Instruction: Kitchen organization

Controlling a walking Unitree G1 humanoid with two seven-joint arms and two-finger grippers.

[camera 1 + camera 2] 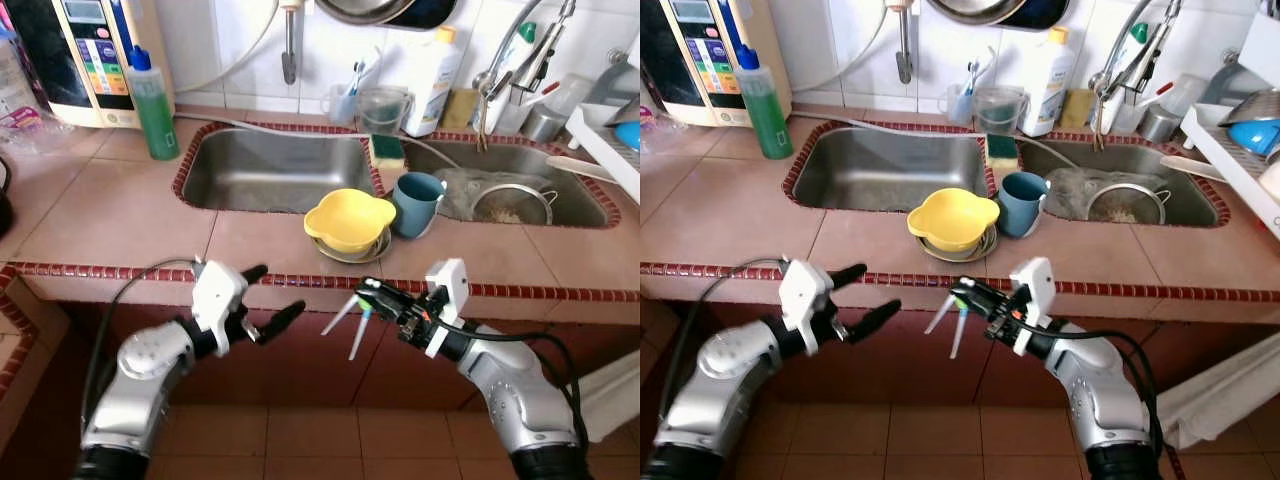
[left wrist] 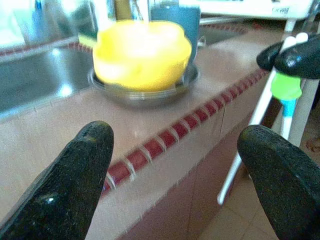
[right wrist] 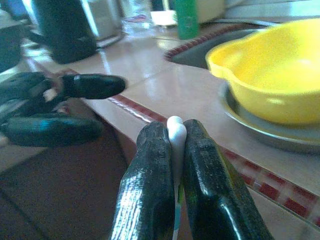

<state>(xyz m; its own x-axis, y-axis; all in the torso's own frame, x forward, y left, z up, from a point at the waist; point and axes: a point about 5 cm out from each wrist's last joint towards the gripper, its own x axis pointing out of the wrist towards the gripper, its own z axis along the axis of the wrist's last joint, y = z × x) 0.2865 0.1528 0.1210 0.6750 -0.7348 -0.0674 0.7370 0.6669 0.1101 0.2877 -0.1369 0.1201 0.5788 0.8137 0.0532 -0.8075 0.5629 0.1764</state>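
Note:
My right gripper (image 1: 366,289) hovers in front of the tiled counter edge (image 1: 300,282), shut on two white sticks (image 1: 340,315) that hang down; one carries a green and blue part (image 2: 286,86). The white stick (image 3: 176,132) is pinched between the black fingers (image 3: 150,185). My left gripper (image 1: 278,290) is open at the same height to the left, a short gap from the sticks, with nothing between its fingers (image 2: 75,185). On the counter just behind stand a yellow bowl (image 1: 348,218) on a metal plate (image 1: 352,252) and a blue mug (image 1: 416,204).
A double steel sink (image 1: 270,170) lies behind, with a sponge (image 1: 387,150) on the divider and a strainer (image 1: 513,203) in the right basin. A green soap bottle (image 1: 153,100), a cup of toothbrushes (image 1: 343,103) and a dish rack (image 1: 605,135) line the back.

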